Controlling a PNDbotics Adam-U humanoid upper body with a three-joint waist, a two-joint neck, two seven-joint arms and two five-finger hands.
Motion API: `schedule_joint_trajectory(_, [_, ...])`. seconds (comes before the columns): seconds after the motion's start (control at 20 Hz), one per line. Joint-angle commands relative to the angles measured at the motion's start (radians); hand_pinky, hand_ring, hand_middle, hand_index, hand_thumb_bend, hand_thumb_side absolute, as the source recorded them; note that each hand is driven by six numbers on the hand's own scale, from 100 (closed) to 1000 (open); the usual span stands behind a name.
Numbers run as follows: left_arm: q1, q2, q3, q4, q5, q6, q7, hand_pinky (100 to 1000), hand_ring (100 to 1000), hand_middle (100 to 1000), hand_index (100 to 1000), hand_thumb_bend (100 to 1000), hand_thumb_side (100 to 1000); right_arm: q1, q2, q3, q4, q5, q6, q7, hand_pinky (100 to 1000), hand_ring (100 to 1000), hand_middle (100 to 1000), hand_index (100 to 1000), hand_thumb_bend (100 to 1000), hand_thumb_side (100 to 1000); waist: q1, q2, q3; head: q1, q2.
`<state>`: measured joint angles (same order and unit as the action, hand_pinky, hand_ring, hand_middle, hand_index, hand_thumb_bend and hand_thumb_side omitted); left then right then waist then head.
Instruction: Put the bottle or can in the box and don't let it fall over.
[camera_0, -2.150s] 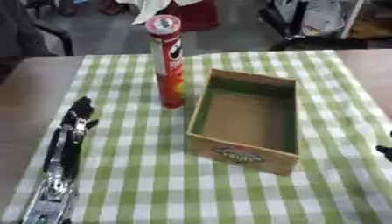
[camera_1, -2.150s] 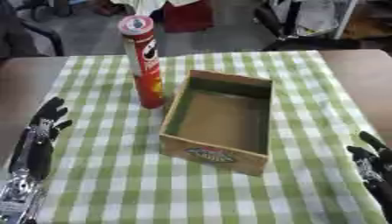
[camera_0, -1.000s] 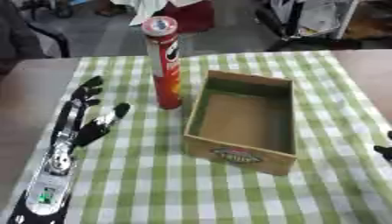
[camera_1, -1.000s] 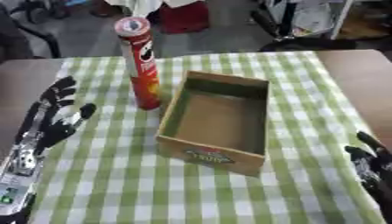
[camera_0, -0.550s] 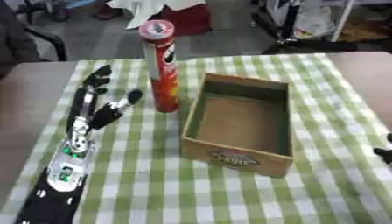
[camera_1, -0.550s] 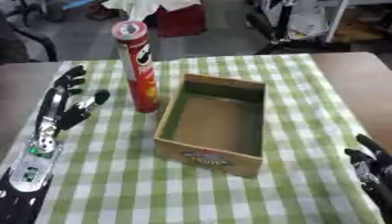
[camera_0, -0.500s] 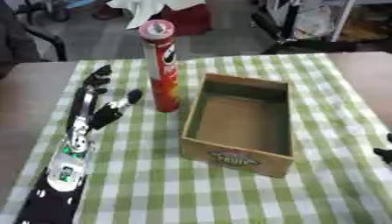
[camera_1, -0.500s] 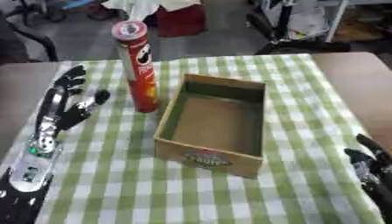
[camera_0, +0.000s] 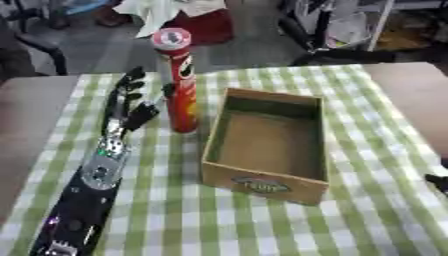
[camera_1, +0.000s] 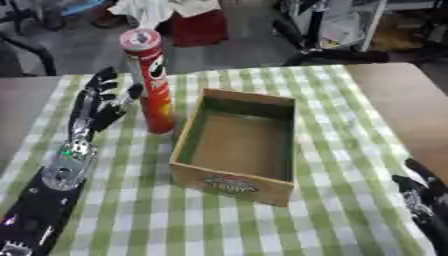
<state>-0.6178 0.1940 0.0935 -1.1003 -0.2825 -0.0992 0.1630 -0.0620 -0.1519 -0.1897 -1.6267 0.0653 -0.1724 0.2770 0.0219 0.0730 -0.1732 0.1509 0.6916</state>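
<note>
The tall red can (camera_0: 179, 82) stands upright on the green checked cloth (camera_0: 157, 200), just beside the left wall of the open cardboard box (camera_0: 267, 145) and near its far corner, not yet inside. Our left hand (camera_0: 129, 102) is just to the can's left with its fingers straight and spread, the thumb reaching toward the can's side; we cannot tell whether any fingertip touches it, and nothing is curled round it.

The step in hand, as we judge it, is taking hold of the can. To do it well we should bring the palm square to the can's side and close around its middle or a little below, rather than near the lid (a tall narrow can pushed high up will likely tip toward the box wall). The fingers and thumb should meet it from opposite sides together, so that neither shoves it sideways first.

Once it is held, we would lift it straight up until its base is above the box rim, carry it across, and lower it onto the box floor with its axis vertical. We should let go only when the base sits flat.

Our right hand (camera_1: 424, 200) hovers at the lower right corner, fingers relaxed and holding nothing, well apart from the box.
</note>
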Motion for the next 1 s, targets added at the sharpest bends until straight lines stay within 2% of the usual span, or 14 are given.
schedule_joint_trajectory(0.05, [-0.048,0.020,-0.006,0.050,0.043,-0.016,0.011,806,844,820,933,744,665,-0.014,-0.004,0.003,-0.016,-0.007,-0.004,0.006,981,864,1000,927,100,601,-0.005,-0.007,-0.006,0.006,-0.014])
schedule_joint_trajectory(0.45, [-0.137,0.040,-0.021,0.169,0.063,-0.029,0.042,807,848,824,935,718,672,-0.023,-0.002,0.010,-0.016,-0.010,-0.005,0.014,981,865,1000,928,100,601,-0.006,0.000,-0.029,0.012,-0.018])
schedule_joint_trajectory(0.5, [-0.143,0.042,-0.024,0.179,0.063,-0.028,0.035,810,856,832,938,661,678,-0.024,-0.001,0.011,-0.016,-0.010,-0.005,0.014,981,865,1000,928,100,601,-0.006,0.000,-0.031,0.013,-0.019])
schedule_joint_trajectory(0.6, [-0.154,0.047,-0.034,0.204,0.056,-0.010,-0.009,812,860,843,941,618,679,-0.025,-0.001,0.011,-0.015,-0.011,-0.005,0.015,981,865,1000,928,100,602,-0.006,0.001,-0.034,0.013,-0.019])
schedule_joint_trajectory(0.75, [-0.163,0.048,-0.030,0.226,0.055,0.006,-0.041,810,851,830,927,590,655,-0.026,-0.001,0.011,-0.014,-0.011,-0.005,0.016,981,865,1000,928,100,603,-0.006,0.002,-0.036,0.012,-0.019])
schedule_joint_trajectory(1.0, [-0.168,0.050,-0.032,0.238,0.061,-0.006,-0.063,811,850,827,923,566,634,-0.027,0.000,0.012,-0.014,-0.012,-0.005,0.017,981,865,1000,928,100,603,-0.006,0.002,-0.036,0.012,-0.021])
